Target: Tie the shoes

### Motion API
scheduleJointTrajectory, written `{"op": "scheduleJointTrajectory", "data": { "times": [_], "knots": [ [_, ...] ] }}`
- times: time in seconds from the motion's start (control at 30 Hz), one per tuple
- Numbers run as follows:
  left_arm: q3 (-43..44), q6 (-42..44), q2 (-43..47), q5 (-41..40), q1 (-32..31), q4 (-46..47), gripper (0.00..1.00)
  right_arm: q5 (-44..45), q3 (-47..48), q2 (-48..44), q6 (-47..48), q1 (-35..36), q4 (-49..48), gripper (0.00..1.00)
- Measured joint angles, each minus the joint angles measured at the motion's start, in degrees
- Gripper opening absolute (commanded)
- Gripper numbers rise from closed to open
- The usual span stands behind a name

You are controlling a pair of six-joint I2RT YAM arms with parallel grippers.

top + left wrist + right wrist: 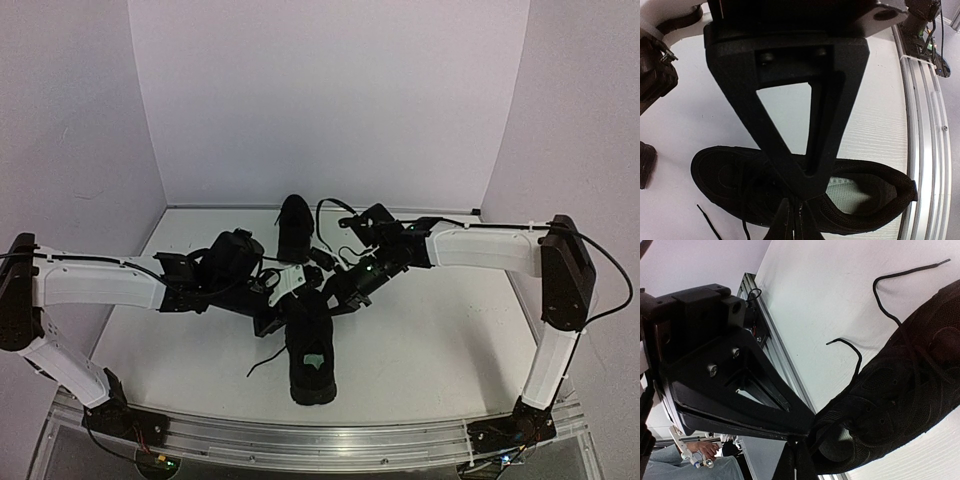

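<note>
**Both grippers closed over the near shoe**

Lower centre of the top view: near shoe, pale insole label showing. Just above centre: far shoe. Over the near shoe's laces, left gripper and right gripper, fingers pressed together; cannot tell whether pinching lace.

1. A white table forms the base of the booth, its matte top evenly lit.
2. Three plain, pale walls with a lilac tint enclose it: the back wall, left wall and right wall.
3. A grooved aluminium rail runs along the table's near edge.
4. The light is soft and diffuse, and the shadows on the table are faint.
</note>
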State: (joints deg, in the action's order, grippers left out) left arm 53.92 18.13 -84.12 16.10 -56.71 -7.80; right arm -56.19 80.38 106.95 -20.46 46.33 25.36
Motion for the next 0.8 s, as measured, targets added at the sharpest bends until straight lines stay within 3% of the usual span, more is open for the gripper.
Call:
{"op": "scheduleJointTrajectory", "data": {
  "times": [0.17,0.43,0.63,0.8],
  "knots": [
    [0.0,0.4,0.5,-1.1,0.0,-2.8,0.09,0.7,0.0,0.0,-0.2,0.1,0.0,0.00],
    [-1.3,-2.8,4.8,-4.5,1.1,-6.7,0.42,1.2,-0.1,0.0,-0.2,0.3,0.0,0.00],
    [-0.1,-11.1,3.0,-5.2,11.2,-6.7,0.46,1.3,-0.1,0.0,-0.2,0.3,0.2,0.00],
    [7.2,-15.1,-8.1,-7.4,14.0,-10.7,0.46,1.5,-0.1,0.0,-0.1,0.3,0.8,0.00]
  ]
}}
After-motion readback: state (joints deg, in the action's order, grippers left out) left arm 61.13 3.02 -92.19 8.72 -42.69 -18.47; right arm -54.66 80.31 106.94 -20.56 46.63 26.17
